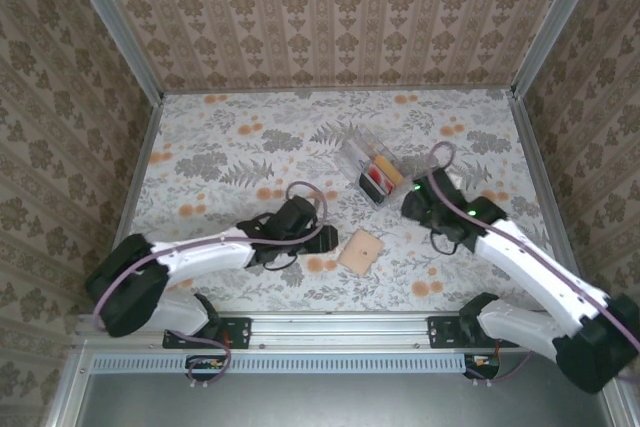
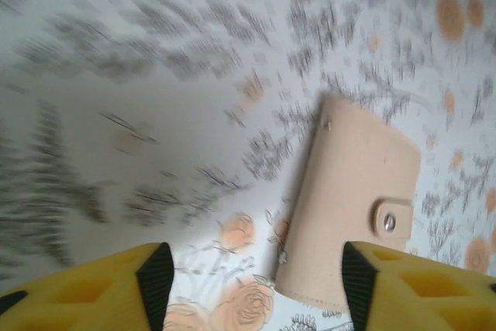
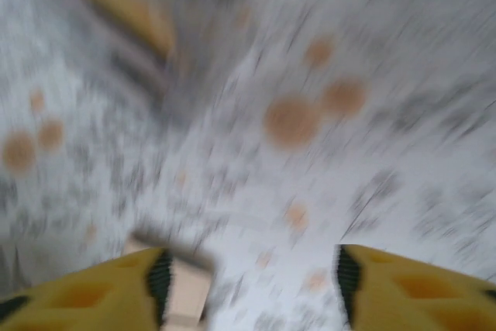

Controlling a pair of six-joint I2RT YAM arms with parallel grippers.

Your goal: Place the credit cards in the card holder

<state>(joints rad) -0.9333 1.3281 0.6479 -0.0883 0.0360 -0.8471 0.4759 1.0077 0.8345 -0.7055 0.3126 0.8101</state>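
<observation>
Card holder (image 1: 361, 250): snapped shut, flat on tabletop (image 1: 230, 137) at near middle; credit cards (image 1: 380, 171) farther back in clear tray (image 1: 348, 152). With left claw (image 2: 252, 284) and right claw (image 3: 248, 281) both wide and empty, pin it, unsnap flap (image 2: 391, 218), then fetch one card.

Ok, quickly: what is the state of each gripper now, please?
Left gripper: open, holding nothing.
Right gripper: open, holding nothing.
</observation>
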